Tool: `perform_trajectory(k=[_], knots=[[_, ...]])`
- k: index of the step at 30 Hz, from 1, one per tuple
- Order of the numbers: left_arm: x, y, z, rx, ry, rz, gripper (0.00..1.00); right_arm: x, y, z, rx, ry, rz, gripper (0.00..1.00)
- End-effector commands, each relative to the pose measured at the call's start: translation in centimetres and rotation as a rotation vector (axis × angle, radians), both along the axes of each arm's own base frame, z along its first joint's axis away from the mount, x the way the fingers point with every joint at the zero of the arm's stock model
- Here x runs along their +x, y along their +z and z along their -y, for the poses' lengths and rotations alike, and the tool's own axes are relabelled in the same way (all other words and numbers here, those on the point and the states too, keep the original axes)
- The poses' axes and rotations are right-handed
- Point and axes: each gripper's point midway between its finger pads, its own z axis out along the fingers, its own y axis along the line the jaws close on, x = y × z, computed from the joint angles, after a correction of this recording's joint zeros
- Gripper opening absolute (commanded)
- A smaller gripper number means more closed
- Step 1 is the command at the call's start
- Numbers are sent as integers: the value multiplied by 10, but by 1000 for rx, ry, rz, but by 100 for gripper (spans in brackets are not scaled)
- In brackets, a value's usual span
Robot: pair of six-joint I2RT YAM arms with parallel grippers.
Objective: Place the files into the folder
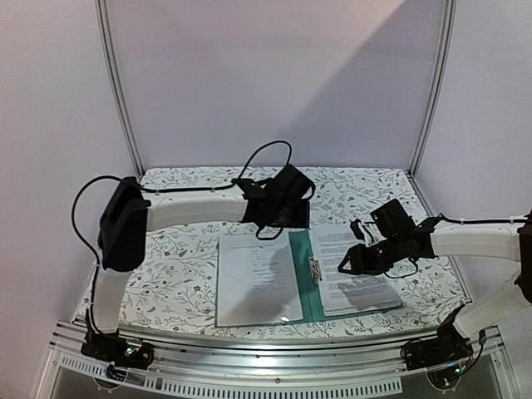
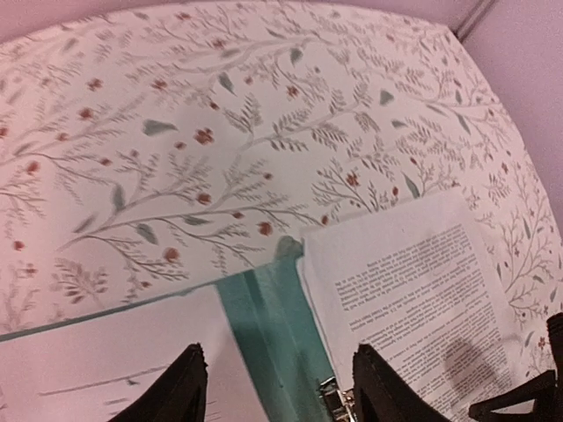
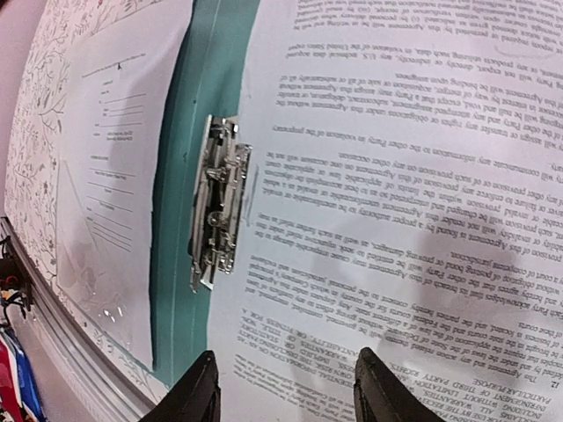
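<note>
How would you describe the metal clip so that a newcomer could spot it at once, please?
On the floral tablecloth lies a teal folder. On its bare green strip, at the edge of the densely printed sheet, sits the clip: the only shiny silver metal piece there.

The folder (image 1: 301,287) was teal, its clip (image 3: 218,207) silver; the files (image 1: 353,287) white with black text; the tabletop (image 1: 179,266) patterned with red-flowered sprigs.
</note>
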Motion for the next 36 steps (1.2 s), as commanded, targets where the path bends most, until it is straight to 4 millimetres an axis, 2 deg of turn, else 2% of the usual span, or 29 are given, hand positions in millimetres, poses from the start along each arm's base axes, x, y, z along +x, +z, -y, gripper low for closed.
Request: perform_trajectory(k=[1,2,4,5,6,7,8,11,15,18,22,24,27,29,36], knots=[[11,45,-69,184,78,153,58,0,-18,29,-36,-40,-2,52],[8,42,-82,205,74,143,60,0,-22,33,-5,-58,-22,52],[-2,33,-99,217,14,100,69,-3,-32,40,55,-100,-67,52],[-11,26,-113,213,-16,79,71,-1,-32,39,70,-102,-66,53],[-15,23,-118,194,-29,71,76,1,-29,37,73,-91,-54,53],[-21,30,-130,157,-23,81,81,4,-28,37,62,-89,-44,53],[-30,15,-148,152,-17,54,84,8,-26,36,36,-88,-26,53],[-37,2,-184,87,32,5,84,21,-18,34,-85,-63,34,53],[-46,-17,-211,87,55,-52,83,28,-13,18,-200,1,77,52],[-54,-32,-220,98,75,-110,81,29,-16,-1,-246,50,79,49],[-68,-48,-211,19,31,-200,80,32,-20,-31,-312,106,89,43],[-74,-54,-210,-35,27,-235,80,35,-26,-39,-413,122,102,39],[-78,-61,-212,-63,41,-247,80,45,-21,-57,-522,142,158,37],[-81,-68,-216,-57,51,-262,80,45,-27,-68,-558,159,167,36],[-90,-89,-222,-37,72,-313,78,52,-37,-83,-604,129,164,33]])
